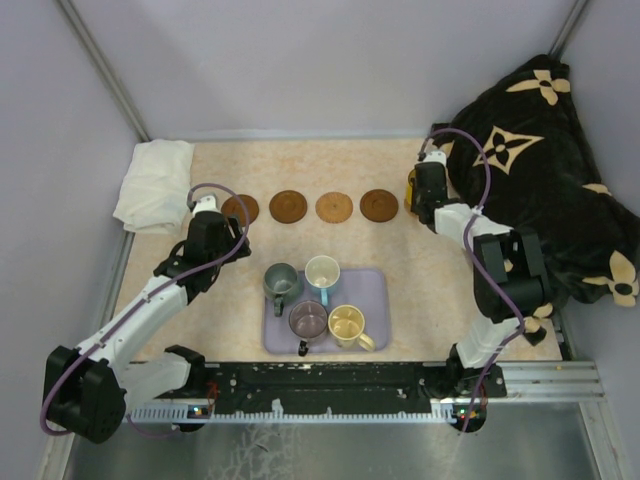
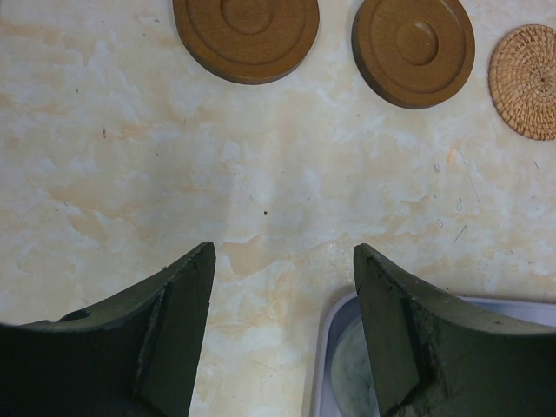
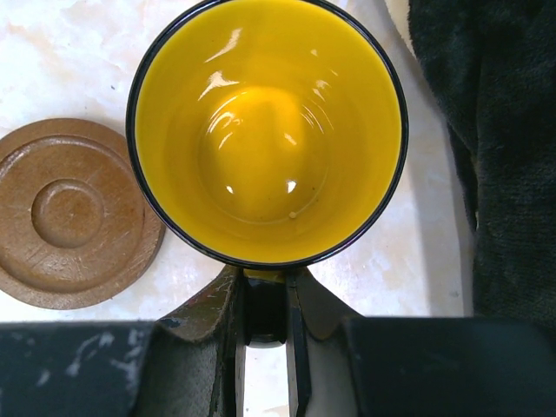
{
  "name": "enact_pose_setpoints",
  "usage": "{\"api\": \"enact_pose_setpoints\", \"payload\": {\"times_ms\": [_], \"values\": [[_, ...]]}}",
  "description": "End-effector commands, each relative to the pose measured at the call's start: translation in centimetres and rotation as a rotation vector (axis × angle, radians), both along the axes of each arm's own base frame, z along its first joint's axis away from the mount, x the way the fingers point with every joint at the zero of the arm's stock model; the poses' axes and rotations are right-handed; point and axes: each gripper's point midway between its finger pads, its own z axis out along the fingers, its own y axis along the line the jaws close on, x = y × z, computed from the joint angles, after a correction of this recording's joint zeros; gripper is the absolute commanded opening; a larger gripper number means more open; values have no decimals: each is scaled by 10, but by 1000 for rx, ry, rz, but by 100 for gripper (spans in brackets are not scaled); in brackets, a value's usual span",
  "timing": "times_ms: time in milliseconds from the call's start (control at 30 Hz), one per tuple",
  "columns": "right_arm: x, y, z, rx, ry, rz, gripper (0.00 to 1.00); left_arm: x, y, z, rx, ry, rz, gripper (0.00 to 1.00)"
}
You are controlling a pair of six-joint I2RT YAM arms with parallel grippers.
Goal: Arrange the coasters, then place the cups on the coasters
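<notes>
Three brown coasters (image 1: 288, 207) and a tan woven one lie in a row across the far side of the table. The left wrist view shows two of them (image 2: 246, 35) and the woven one (image 2: 524, 81). Grey-green (image 1: 280, 281), white-and-blue (image 1: 322, 271), purplish (image 1: 308, 320) and cream (image 1: 346, 325) cups stand on the lavender tray (image 1: 372, 290). My right gripper (image 3: 265, 304) is shut on the handle of the yellow cup (image 3: 265, 130) at the row's right end, beside a coaster (image 3: 65, 213). What lies under that cup is hidden. My left gripper (image 2: 285, 252) hangs open and empty over bare table, left of the tray.
A black blanket (image 1: 540, 170) with tan flowers is heaped at the right, close to the right arm. A white cloth (image 1: 155, 183) lies at the far left corner. The tray corner (image 2: 334, 347) and the grey-green cup (image 2: 356, 373) sit just under my left gripper's right finger.
</notes>
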Motion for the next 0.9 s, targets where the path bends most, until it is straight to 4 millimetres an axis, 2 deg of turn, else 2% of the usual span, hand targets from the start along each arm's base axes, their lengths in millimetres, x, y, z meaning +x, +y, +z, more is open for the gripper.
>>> {"api": "enact_pose_setpoints", "payload": {"times_ms": [0, 867], "values": [[25, 1, 31, 6, -137, -6, 0, 3, -2, 5, -4, -13, 6, 71], [18, -7, 16, -7, -112, -48, 0, 3, -3, 0, -2, 2, -2, 72]]}}
